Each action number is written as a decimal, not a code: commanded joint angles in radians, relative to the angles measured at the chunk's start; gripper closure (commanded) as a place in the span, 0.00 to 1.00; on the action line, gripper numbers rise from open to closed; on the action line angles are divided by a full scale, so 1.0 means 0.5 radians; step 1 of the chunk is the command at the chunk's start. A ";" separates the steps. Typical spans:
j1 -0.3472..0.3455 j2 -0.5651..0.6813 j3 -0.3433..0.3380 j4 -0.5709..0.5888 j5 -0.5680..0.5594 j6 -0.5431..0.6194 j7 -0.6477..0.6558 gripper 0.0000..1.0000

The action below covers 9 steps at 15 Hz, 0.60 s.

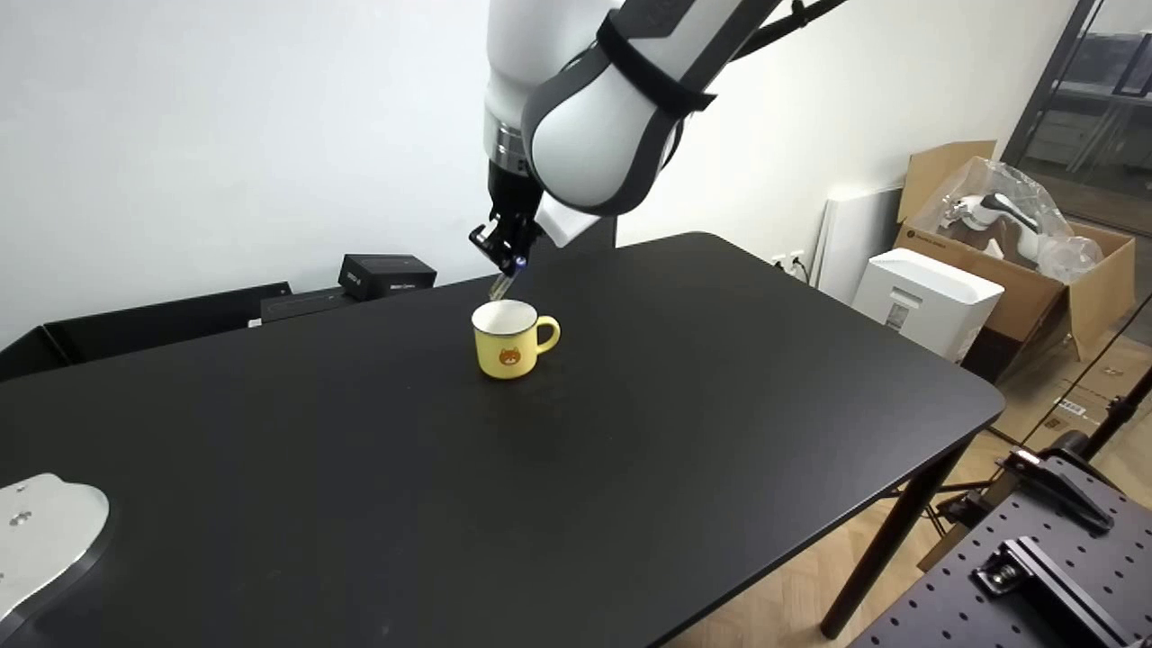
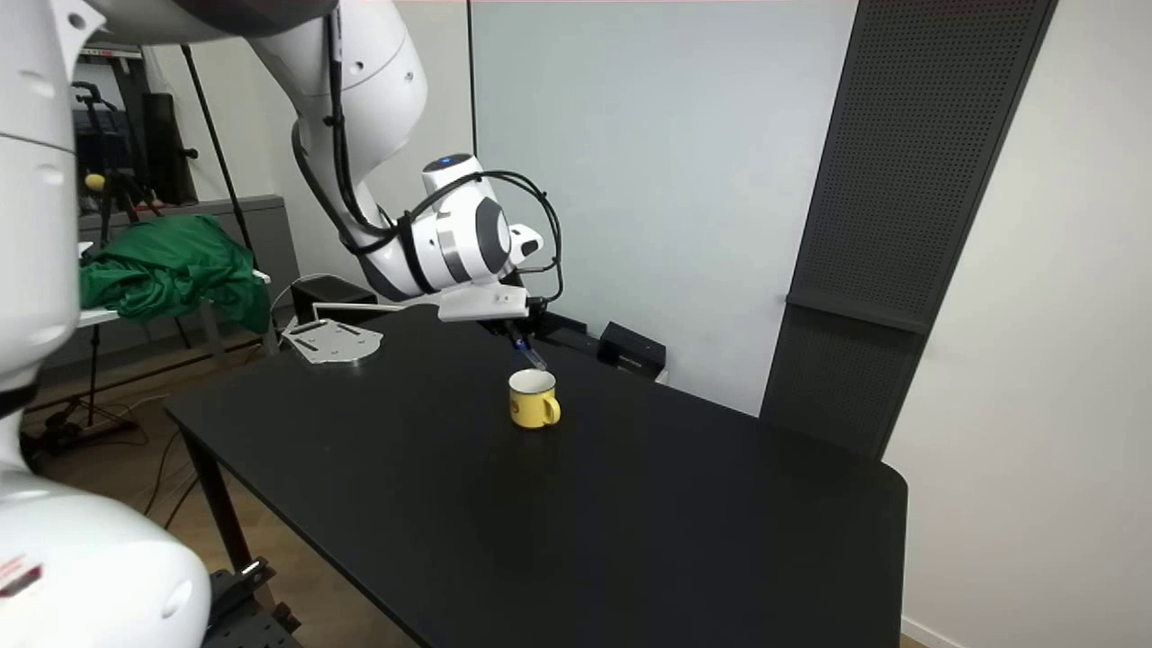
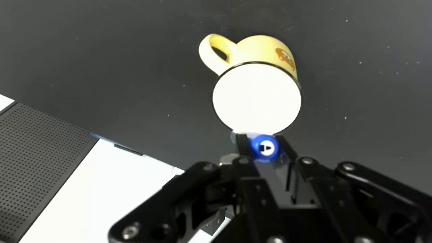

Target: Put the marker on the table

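My gripper (image 3: 266,156) is shut on a marker with a blue round end (image 3: 265,147). The marker's clear body shows below the fingers in an exterior view (image 1: 501,286) and in an exterior view (image 2: 535,357), held at a tilt. The gripper is above and just behind the yellow mug (image 1: 506,351). The marker's lower end is close to the mug's rim; I cannot tell whether it touches. The mug stands upright on the black table (image 1: 684,432), its white inside facing up; it also shows in the wrist view (image 3: 263,49).
Black boxes (image 1: 387,275) stand along the table's back edge by the wall. A flat white metal plate (image 1: 45,531) lies at one end of the table. A cardboard box (image 1: 999,270) and a white bin (image 1: 927,301) stand on the floor beyond the table.
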 commanded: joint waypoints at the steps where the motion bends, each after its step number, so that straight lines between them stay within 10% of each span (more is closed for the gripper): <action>1: 0.042 -0.287 -0.092 -0.170 -0.153 -0.010 0.136 0.95; 9: -0.088 -0.334 -0.172 -0.370 -0.123 0.250 0.067 0.95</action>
